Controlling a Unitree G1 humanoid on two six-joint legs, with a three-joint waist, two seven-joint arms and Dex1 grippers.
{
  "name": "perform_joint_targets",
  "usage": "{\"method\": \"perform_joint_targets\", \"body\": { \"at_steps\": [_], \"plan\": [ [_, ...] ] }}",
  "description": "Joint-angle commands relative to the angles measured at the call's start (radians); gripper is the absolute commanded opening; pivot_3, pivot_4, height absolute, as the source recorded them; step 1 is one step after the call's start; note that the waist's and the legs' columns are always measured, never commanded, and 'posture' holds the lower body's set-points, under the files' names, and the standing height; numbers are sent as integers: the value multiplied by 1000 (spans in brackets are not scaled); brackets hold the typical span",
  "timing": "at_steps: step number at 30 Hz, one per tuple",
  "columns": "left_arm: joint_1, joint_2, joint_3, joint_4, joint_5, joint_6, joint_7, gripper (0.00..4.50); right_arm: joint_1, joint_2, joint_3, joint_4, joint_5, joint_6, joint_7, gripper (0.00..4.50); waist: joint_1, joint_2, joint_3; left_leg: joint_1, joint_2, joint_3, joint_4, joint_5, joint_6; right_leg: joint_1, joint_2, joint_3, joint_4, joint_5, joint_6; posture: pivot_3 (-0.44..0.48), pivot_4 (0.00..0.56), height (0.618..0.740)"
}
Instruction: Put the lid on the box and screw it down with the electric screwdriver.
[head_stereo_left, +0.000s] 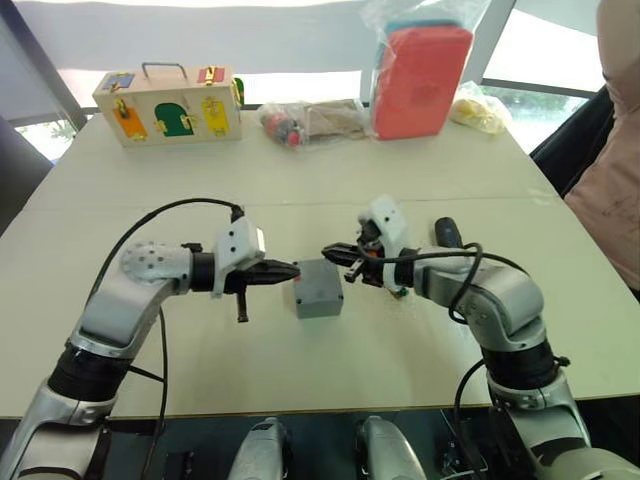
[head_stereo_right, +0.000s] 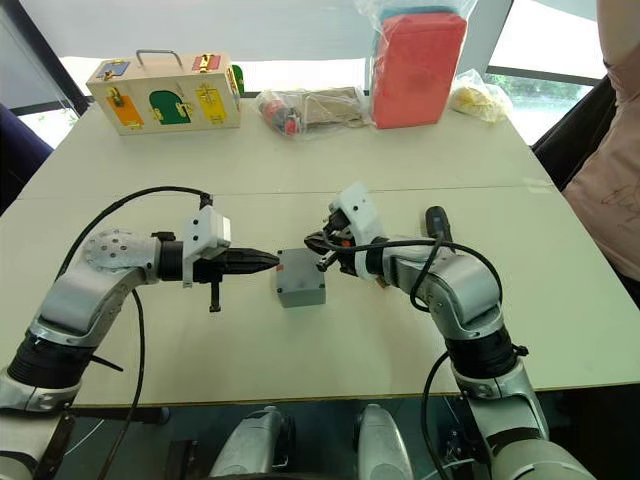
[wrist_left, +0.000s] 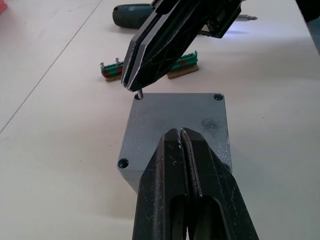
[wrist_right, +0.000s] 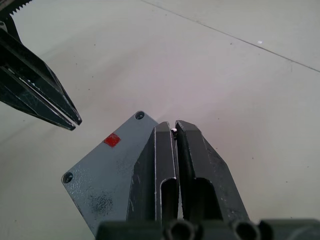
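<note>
lid is on, screws are going in, driver not yet taken

the lid (wrist_left: 175, 117) already sits on the box (head_stereo_left: 319, 290), closed flush, so the first part of the task looks done. the box stands near the middle of the surface (head_stereo_left: 300, 190), a little toward the near edge, between the two arms.

the right end effector (wrist_left: 132, 86) has its fingers pressed together on a small screw (wrist_left: 140, 93), and it holds this screw upright over one corner hole of the lid. the screw seems to touch the hole or to be just started in it; i cannot tell how deep it is. in the left wrist view two other corners show a screw head or a hole with something dark in it, but i cannot say if those are tightened.

the left end effector (head_stereo_left: 287, 271) is closed with nothing between its fingers, and its tip hovers near the left side of the box, clear of the lid edge.

the screwdriver (head_stereo_left: 447, 232) lies on the surface toward the right edge, beside the right forearm, and no end effector holds it. a green strip with screws lies just to the right of the box.

so what is left, as i judge: to finish placing the screws, then to pick up the screwdriver and to drive each corner down.
</note>
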Motion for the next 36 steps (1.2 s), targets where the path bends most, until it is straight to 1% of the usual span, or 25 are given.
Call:
{"method": "perform_joint_targets", "body": {
  "at_steps": [1,7,20,36],
  "plan": [
    [2,14,39,-38,-14,0,10,0,-26,-6,5,10,-21,-46,15,73,-1,0,0,0,0,0,0,0,0,0,0,0,0,0,0,0,150,730],
    [7,14,42,-44,-14,4,16,0,-32,-12,16,42,-47,-68,28,73,-1,0,0,0,0,0,0,0,0,0,0,0,0,0,0,0,150,730],
    [4,15,42,-22,-9,-17,4,0,-28,-38,-7,23,-58,-59,36,73,-1,0,0,0,0,0,0,0,0,0,0,0,0,0,0,0,150,730],
    [-18,7,35,-3,-5,-20,-3,0,-27,-38,11,-2,-52,-50,52,73,-1,0,0,0,0,0,0,0,0,0,0,0,0,0,0,0,150,730]
  ]
}}
